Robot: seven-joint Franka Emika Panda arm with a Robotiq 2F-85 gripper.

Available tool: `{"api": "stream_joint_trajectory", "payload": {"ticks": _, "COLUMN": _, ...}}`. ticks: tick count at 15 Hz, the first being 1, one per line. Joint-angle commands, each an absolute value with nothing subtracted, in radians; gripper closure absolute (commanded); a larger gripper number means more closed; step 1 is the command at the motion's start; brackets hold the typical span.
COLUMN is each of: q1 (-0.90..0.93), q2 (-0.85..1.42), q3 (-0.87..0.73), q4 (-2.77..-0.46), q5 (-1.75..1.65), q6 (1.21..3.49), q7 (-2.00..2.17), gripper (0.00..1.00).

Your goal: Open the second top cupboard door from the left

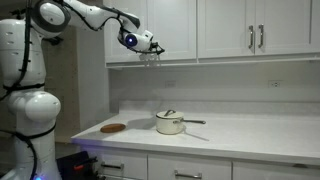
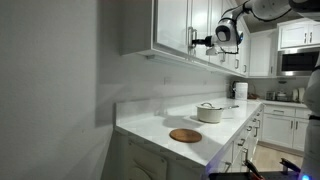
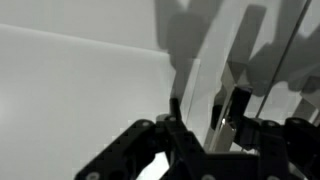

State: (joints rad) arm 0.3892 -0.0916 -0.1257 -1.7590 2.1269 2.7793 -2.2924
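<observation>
White top cupboards [image 1: 225, 28] run along the wall above the counter and also show in an exterior view [image 2: 172, 25]. My gripper [image 1: 151, 55] is raised to the lower edge of the cupboard doors near the left end. In an exterior view my gripper [image 2: 204, 41] sits right at a door handle [image 2: 193, 40]. In the wrist view a thin metal handle [image 3: 221, 108] stands between my dark fingers [image 3: 208, 112], close to the right one, with a gap to the left one. The jaws look open around it. The doors look closed.
On the white counter [image 1: 250, 135] stand a white pot with a lid [image 1: 170, 122] and a round wooden board [image 1: 113, 128]; both also show in an exterior view, the pot [image 2: 209, 111] and the board [image 2: 185, 135]. The arm's white base [image 1: 47, 168] stands at the counter's left end.
</observation>
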Motion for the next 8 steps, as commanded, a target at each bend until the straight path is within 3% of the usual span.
{"api": "stream_joint_trajectory", "payload": {"ticks": 1, "q1": 0.387, "q2": -0.048, "q3": -0.116, "q4": -1.688, "q5": 2.163, "q6": 2.871, "q7": -2.326, "gripper": 0.91}}
{"api": "stream_joint_trajectory", "payload": {"ticks": 2, "q1": 0.389, "q2": -0.049, "q3": -0.110, "q4": -1.683, "q5": 2.154, "q6": 2.898, "q7": -2.315, "gripper": 0.95}}
{"api": "stream_joint_trajectory", "payload": {"ticks": 8, "q1": 0.398, "q2": -0.048, "q3": -0.092, "q4": -1.657, "q5": 2.121, "q6": 3.039, "q7": -2.275, "gripper": 0.96}}
